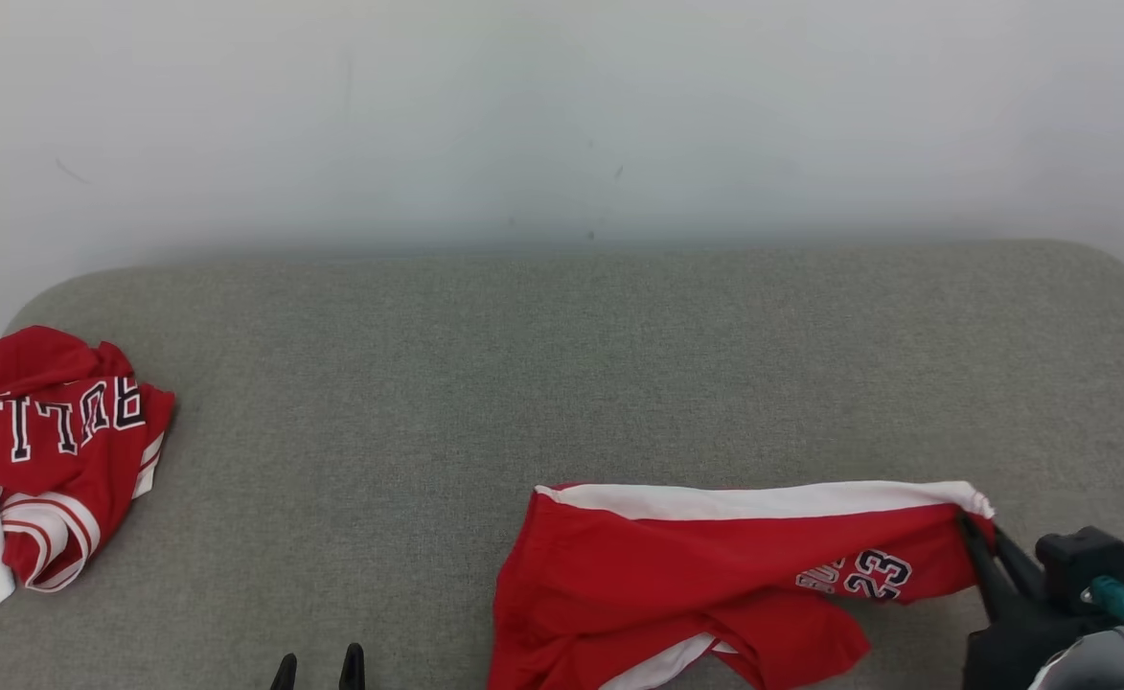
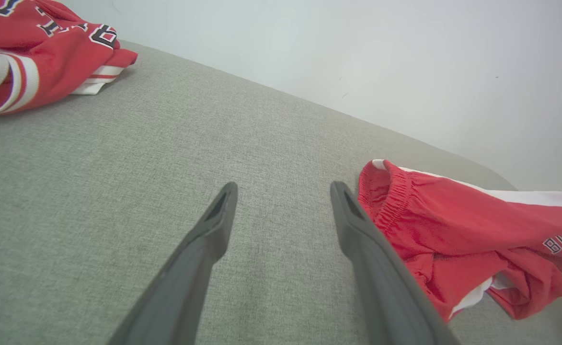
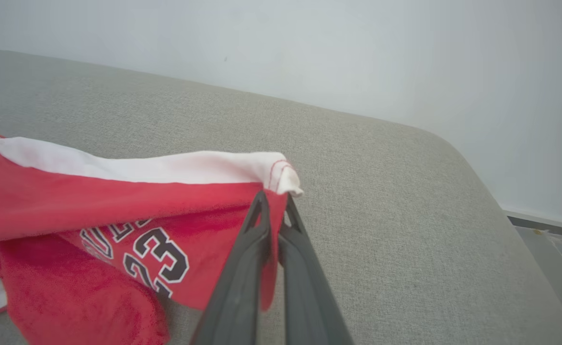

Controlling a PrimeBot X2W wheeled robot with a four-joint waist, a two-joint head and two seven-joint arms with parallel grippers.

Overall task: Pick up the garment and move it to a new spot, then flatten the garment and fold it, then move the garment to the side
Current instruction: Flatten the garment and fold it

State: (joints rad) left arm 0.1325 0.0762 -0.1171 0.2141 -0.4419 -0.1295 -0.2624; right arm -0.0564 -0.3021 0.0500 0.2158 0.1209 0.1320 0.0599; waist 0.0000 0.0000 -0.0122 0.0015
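The garment (image 1: 715, 575) is a pair of red shorts with a white side stripe and a "23" print, lying on the grey cushion (image 1: 523, 383) at the front right. My right gripper (image 1: 978, 529) is shut on the shorts' right hem corner; in the right wrist view its fingers (image 3: 257, 230) pinch the red cloth (image 3: 94, 201) just under the white stripe's end. My left gripper (image 1: 320, 663) stands open at the bottom edge, left of the shorts. In the left wrist view its fingers (image 2: 213, 225) frame bare cushion, with the elastic waistband (image 2: 386, 191) just right of the right finger.
A crumpled red and white jersey (image 1: 44, 450) with black lettering lies at the cushion's far left edge, also seen top left as the jersey (image 2: 36, 52) in the left wrist view. A pale wall (image 1: 562, 115) stands behind. The cushion's rounded right edge (image 3: 501, 206) drops to the floor.
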